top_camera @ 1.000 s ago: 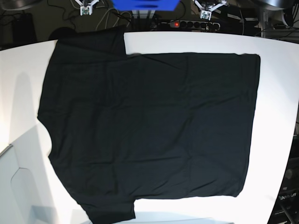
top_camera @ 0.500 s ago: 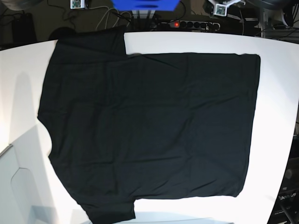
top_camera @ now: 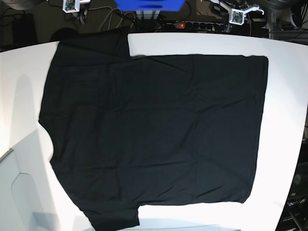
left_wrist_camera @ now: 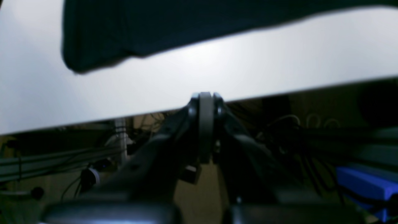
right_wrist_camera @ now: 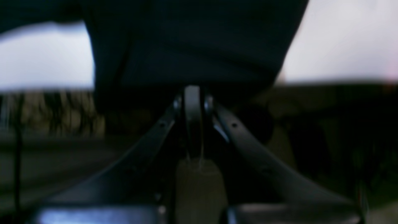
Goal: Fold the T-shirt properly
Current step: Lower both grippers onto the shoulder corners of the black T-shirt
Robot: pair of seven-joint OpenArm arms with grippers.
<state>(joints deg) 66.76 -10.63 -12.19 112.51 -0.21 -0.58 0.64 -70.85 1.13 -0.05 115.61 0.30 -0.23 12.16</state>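
Left tool point(left_wrist_camera: 205, 102) and right tool point(right_wrist_camera: 192, 96) pressed closed, empty, off the flat T-shirt point(top_camera: 154, 134).

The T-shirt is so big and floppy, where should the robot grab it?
Probably at the two corners along the far edge: the sleeve and the hem corner. The T-shirt lies flat and spread on the table, and both tools wait just beyond that edge, so coming from there looks shortest.
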